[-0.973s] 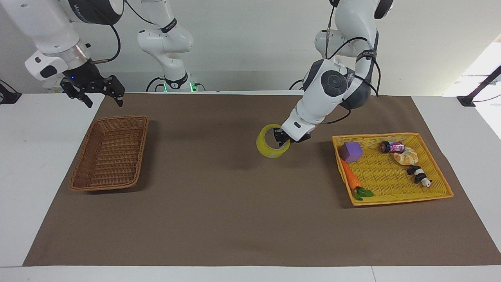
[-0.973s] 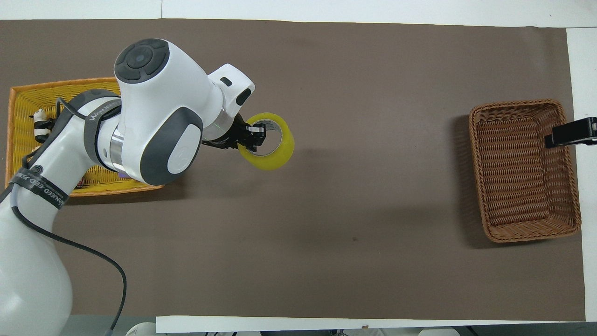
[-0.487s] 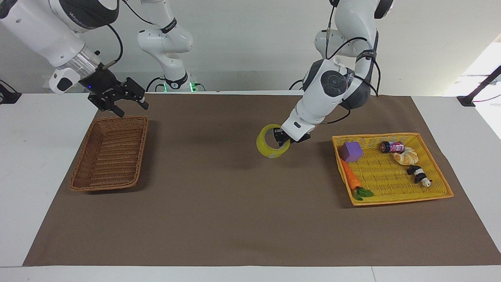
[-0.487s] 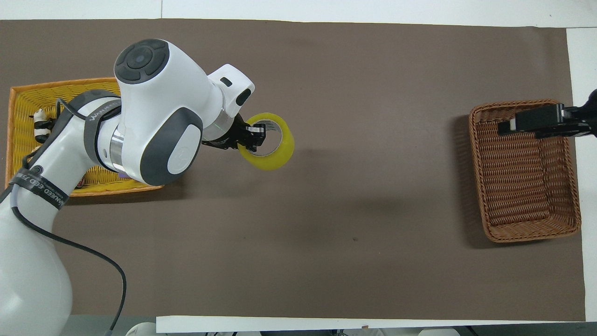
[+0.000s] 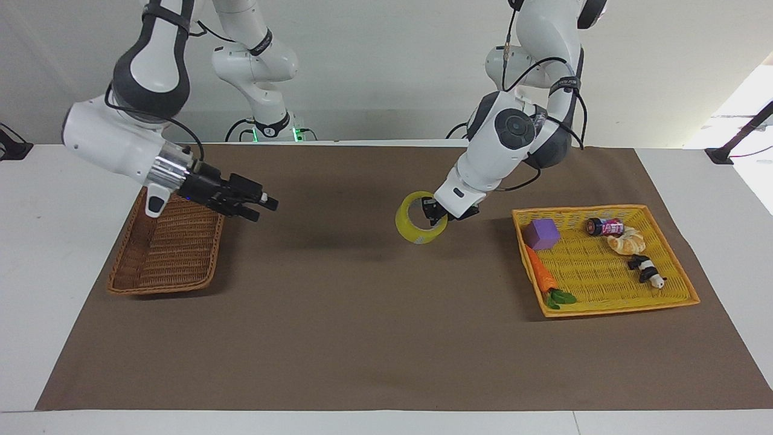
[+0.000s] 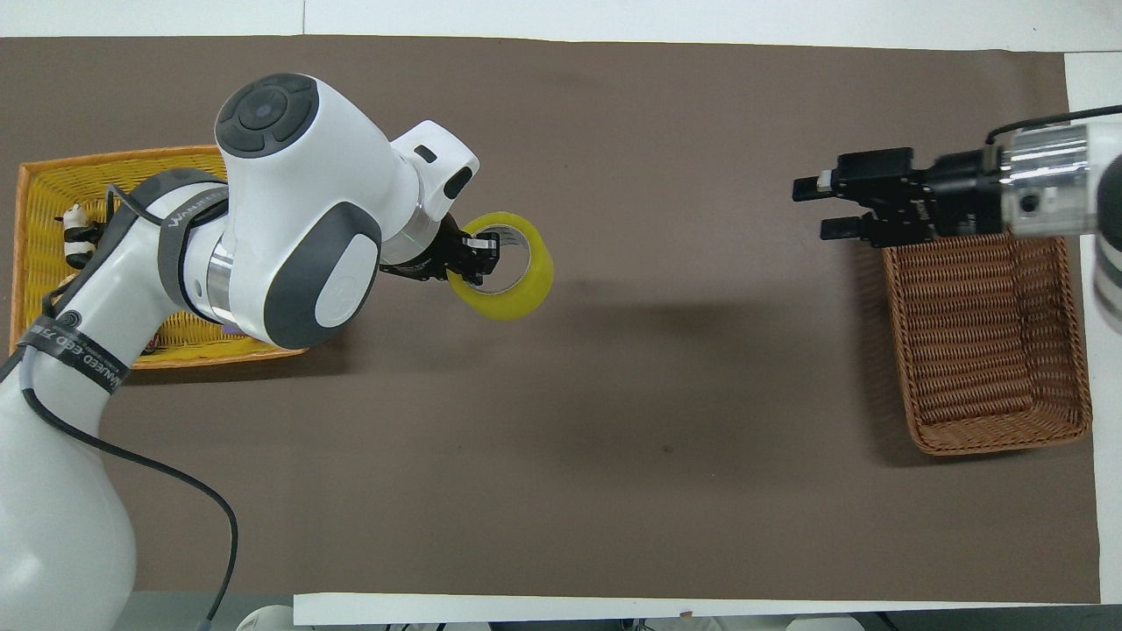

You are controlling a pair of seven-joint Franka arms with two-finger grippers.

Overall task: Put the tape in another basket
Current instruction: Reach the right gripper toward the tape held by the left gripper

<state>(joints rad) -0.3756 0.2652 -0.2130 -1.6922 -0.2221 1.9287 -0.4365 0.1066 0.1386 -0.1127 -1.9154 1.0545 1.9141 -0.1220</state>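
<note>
The left gripper (image 5: pixel 436 216) is clenched on the wall of the tape (image 5: pixel 418 225), one finger inside the core and one outside. It holds the roll in the air over the bare middle of the brown mat (image 5: pixel 362 338) on the tabletop (image 5: pixel 36 254), toward the left arm's end and just off the corner of the yellow tray (image 5: pixel 610 308). In the overhead view the tape (image 6: pixel 508 276) hangs tilted from the left gripper (image 6: pixel 478 260), its open core (image 6: pixel 506 249) facing up and toward the right arm's end, so the ring's axis runs slantwise, not straight up.

The right gripper (image 5: pixel 259 204) reaches slanting down over the mat just off the brown wicker basket (image 5: pixel 163 266), near that basket's edge farthest from the robots. Its fingers (image 6: pixel 811 187) stand apart, released and holding nothing, and point across the middle toward the tape. The right gripper (image 6: pixel 820 209) and the roll are well apart, with clear mat between them.

This looks like a hand-over in preparation. The tape lies straight along the line in which the right gripper points, and that gripper is the one beside the wicker basket (image 6: pixel 982 421). The free part of the ring, away from the left gripper's fingers, is what the right gripper would need to straddle.
</note>
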